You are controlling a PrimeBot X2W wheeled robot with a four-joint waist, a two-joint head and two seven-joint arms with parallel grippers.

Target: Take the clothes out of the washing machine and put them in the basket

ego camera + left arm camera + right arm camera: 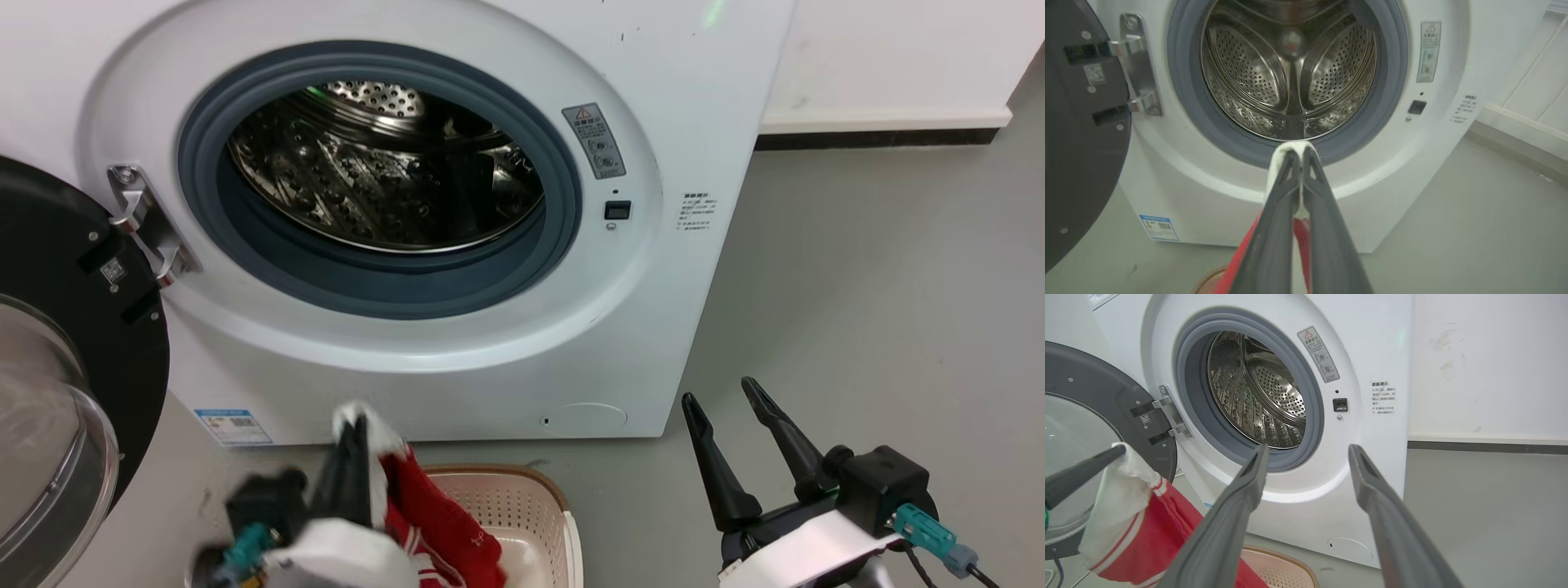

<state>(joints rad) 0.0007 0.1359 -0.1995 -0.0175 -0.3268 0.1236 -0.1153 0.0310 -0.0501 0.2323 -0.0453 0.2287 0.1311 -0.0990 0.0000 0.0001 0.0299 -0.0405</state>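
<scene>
Closest to me, the left tool [353, 425] has its two dark fingers pinched together on the white trim of a red garment [441, 514]. The striped cloth hangs from the fingertips and drapes over the left side of the cream basket [522, 506] on the floor [857, 327]. Off to the right, well apart from the cloth, the right tool [718, 392] sits low above the floor with its fingers spread wide, pointing at the machine. Just behind the basket stands the white washing machine [694, 98]. Its black-framed glass door [49, 327] is swung open to the left on a metal hinge. Inside the grey rubber ring [392, 286] the perforated steel drum [384, 171] shines. A pale wall [898, 57] runs behind it on the right.
</scene>
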